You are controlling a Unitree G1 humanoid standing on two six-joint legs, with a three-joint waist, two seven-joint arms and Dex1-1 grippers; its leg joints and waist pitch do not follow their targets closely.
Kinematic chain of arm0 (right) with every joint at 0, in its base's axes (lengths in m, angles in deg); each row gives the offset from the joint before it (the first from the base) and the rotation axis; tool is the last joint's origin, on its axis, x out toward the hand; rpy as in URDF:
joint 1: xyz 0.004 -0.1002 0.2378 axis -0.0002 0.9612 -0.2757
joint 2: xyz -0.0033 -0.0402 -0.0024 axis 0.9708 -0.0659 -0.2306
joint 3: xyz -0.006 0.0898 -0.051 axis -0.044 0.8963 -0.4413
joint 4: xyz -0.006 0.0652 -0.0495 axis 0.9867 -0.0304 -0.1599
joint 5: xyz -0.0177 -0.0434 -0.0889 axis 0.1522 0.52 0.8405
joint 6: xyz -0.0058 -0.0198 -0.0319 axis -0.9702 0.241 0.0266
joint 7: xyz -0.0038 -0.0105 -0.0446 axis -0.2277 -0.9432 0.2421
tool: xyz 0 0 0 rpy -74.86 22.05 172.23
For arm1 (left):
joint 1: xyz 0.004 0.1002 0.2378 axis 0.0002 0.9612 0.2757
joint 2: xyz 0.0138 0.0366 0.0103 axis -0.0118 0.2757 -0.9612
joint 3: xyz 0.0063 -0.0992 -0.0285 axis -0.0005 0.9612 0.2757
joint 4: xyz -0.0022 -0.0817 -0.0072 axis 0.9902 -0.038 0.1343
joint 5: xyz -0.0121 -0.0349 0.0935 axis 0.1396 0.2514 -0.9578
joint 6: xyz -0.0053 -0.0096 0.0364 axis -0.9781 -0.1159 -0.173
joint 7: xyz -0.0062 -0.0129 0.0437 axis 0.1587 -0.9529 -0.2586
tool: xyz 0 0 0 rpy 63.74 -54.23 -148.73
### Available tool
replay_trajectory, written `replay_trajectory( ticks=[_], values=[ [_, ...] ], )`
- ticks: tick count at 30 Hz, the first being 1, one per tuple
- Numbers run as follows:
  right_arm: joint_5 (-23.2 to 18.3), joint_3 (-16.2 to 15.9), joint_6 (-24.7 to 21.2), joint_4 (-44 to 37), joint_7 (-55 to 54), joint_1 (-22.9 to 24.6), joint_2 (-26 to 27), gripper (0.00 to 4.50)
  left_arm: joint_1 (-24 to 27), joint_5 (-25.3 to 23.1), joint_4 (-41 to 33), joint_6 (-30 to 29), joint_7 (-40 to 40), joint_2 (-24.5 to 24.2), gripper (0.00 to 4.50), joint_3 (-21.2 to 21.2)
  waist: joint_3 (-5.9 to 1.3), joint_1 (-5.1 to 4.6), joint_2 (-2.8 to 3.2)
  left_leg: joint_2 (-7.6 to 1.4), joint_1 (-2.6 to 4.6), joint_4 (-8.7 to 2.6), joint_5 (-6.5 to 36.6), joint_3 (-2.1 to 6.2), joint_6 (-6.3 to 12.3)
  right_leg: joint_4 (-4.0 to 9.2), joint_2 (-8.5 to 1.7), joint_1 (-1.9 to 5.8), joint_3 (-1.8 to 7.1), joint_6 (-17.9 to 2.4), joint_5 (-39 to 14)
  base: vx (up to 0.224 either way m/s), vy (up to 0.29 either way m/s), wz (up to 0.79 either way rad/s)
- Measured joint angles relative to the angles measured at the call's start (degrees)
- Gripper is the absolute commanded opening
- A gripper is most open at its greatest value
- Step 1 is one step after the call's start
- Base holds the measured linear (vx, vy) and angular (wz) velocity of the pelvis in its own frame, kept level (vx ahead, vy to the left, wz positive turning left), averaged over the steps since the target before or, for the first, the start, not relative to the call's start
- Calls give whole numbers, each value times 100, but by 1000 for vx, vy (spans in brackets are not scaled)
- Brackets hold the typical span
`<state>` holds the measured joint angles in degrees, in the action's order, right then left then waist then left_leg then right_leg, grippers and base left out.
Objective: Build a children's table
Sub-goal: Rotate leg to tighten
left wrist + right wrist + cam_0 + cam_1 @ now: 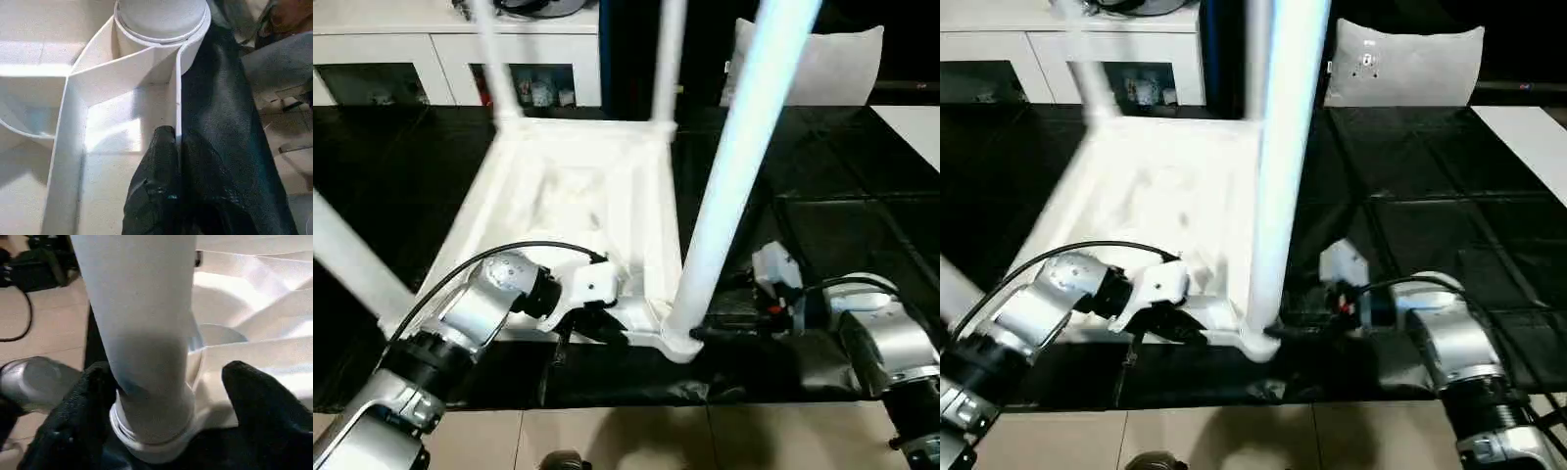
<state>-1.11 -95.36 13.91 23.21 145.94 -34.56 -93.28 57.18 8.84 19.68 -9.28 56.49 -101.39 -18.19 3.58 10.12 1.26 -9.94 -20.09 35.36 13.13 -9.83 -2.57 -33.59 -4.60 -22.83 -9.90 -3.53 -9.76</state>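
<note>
Pinching the table top [578, 186] rim, left hand [177, 147] closed, right hand [161, 396] open around a leg [729, 176].

top [578, 196] – upturned | legs [734, 176] in corners | cushion [822, 64] behind

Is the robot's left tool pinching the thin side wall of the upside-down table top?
Yes: in the left wrist view the left tool has its black fingers closed on either side of the table top's thin wall.
</note>
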Motion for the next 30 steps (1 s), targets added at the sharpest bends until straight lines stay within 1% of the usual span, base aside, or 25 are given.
replay_trajectory(
  ticks=[1, 3, 6, 7, 10, 13, 15, 20, 23, 25, 26, 28, 30],
  values=[
    [-2, -10, -7, 0, 21, 0, 0, 342, 0, -1, 0, 7, 16, 1, 0, -4, 0, -8, 0, 0, 0, 0, 0, 0, 0, 0, 0, 0, 0, 0, 0, 0, 0, 0],
    [-43, -67, -138, 1, 113, -12, 0, 322, -12, 0, 34, 42, 46, 6, 0, -7, 0, -24, 0, 0, -1, 0, 0, 0, 0, 0, 0, 1, -1, 1, 0, 0, 0, 0],
    [-66, -173, -294, 1, 237, -27, 14, 292, -43, 0, 68, 89, 64, 12, 0, -34, 0, -16, 0, -1, -1, 0, 0, 0, 0, 0, 0, 0, -1, 2, -1, 0, 0, 0],
    [-74, -178, -345, 1, 259, -30, 20, 292, -48, 0, 68, 96, 64, 13, 0, -41, 0, -13, 0, -1, -1, 0, 0, 0, 0, 0, 0, 0, -1, 2, -1, 0, 0, 0],
    [-94, -178, -401, 2, 293, -57, 23, 251, -51, 1, 71, 107, 70, 10, 0, -45, 0, -14, 0, -1, -2, 0, 0, 0, 0, 1, 0, -1, -1, 3, -1, 0, 0, 0],
    [-95, -179, -485, 6, 344, -128, 19, 239, -71, 5, 117, 132, 99, 13, 0, -45, 0, -10, 0, -1, -2, 0, 0, 1, 0, 1, 0, -1, -2, 3, -2, 0, 0, 0],
    [-97, -179, -510, 6, 378, -129, 19, 210, -74, 6, 129, 140, 139, 12, 0, -44, 0, -8, 0, -1, -2, 0, 1, 0, 0, 1, 0, -1, -2, 5, -2, 0, 0, 0],
    [-148, -180, -650, -26, 387, -117, 21, 195, -77, 24, 138, 106, 170, 17, 0, -34, 0, -8, 0, -1, -1, 0, 0, 1, 0, 1, 0, 0, -2, 5, -2, 0, 0, 0],
    [-227, -103, -851, -232, 177, 54, 80, 195, -72, 64, 115, -129, 151, 71, 0, 6, 0, -17, 0, -2, 0, 0, 0, 0, -1, 1, 0, 0, -1, 4, -2, 0, 0, 0],
    [-193, -53, -1004, -370, -126, 127, 162, 195, -56, 49, 108, -342, -57, 143, 0, 76, 0, -24, 1, -2, 2, 0, -2, 0, -4, 0, 0, 12, -1, 4, 0, 0, 0, 0],
    [-81, 53, -1120, -423, -497, 161, 278, 195, -38, -17, 117, -546, -363, 243, 0, 188, 0, -53, 0, -2, 8, -1, -5, 0, -9, 0, 0, 28, -1, 5, 4, 0, 0, 0],
    [22, 162, -1239, -436, -990, 158, 442, 194, -39, -107, 123, -773, -705, 358, 0, 280, 0, -125, 1, -1, 37, -1, 5, 0, -40, 7, 0, 55, -4, 7, 6, 0, 0, 0],
    [163, 373, -1355, -379, -1701, 160, 757, 194, -28, -189, 133, -1177, -1191, 584, 0, 443, 2, -271, -3, -2, 98, -14, 8, 1, -52, 41, 2, 105, -19, 10, 7, 0, 0, 0]
  ],
)
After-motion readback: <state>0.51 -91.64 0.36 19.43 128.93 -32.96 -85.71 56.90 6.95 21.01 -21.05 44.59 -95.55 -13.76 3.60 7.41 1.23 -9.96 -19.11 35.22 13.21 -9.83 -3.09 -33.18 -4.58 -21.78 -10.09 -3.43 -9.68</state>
